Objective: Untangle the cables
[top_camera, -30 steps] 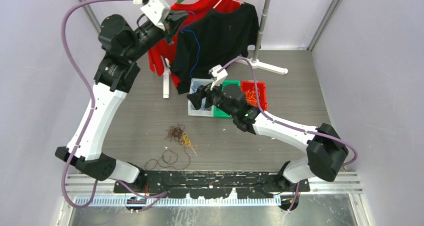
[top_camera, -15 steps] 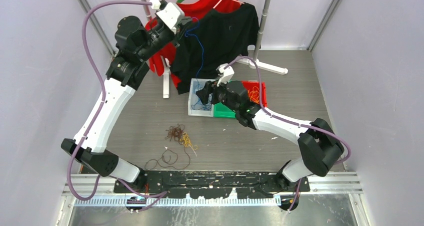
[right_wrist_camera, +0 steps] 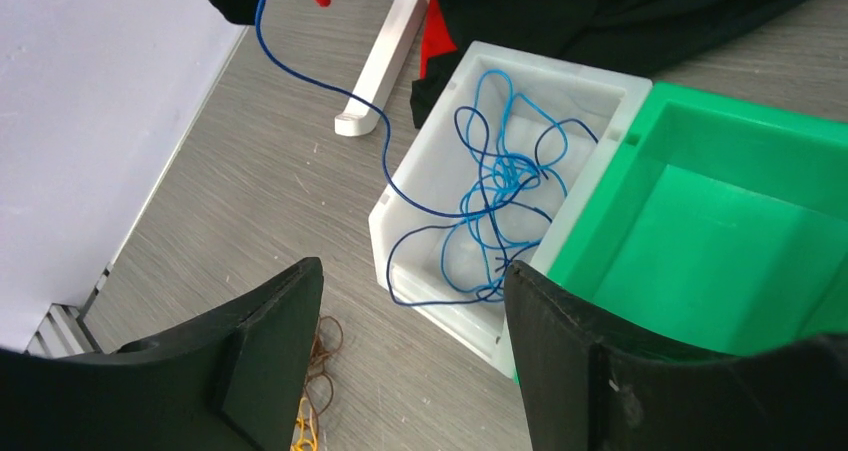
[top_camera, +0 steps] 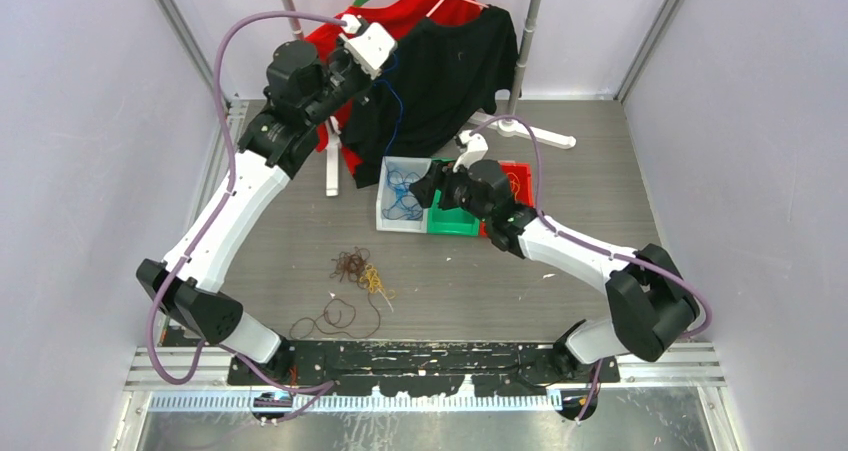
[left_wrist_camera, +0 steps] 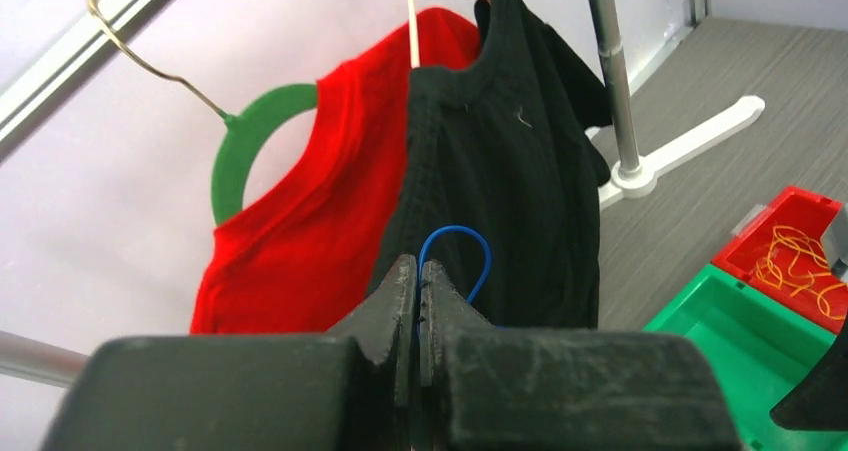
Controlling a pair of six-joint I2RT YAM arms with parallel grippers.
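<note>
My left gripper (top_camera: 386, 66) (left_wrist_camera: 417, 271) is raised in front of the hanging shirts and shut on a blue cable (left_wrist_camera: 470, 236). The cable (top_camera: 392, 121) drops from it into a white bin (top_camera: 384, 203), where the rest lies in a loose blue heap (right_wrist_camera: 500, 191). My right gripper (top_camera: 428, 183) (right_wrist_camera: 410, 271) hovers open by that bin's near corner with nothing between its fingers. On the table, brown (top_camera: 349, 264) and yellow-orange (top_camera: 376, 280) cables sit tangled together. A dark cable (top_camera: 336, 319) loops nearer the bases. More yellow-orange cables (left_wrist_camera: 800, 266) lie in the red bin (top_camera: 522, 199).
An empty green bin (right_wrist_camera: 720, 221) stands between the white bin (right_wrist_camera: 530, 66) and the red one. A red shirt (left_wrist_camera: 300, 231) and a black shirt (left_wrist_camera: 520, 171) hang on a rack behind the bins. The rack's white feet (top_camera: 332, 166) (top_camera: 535, 131) rest on the table.
My left arm has swung right, carrying the blue cable towards the space above the white bin. My right gripper has drawn back right off that bin, uncovering the blue heap.
</note>
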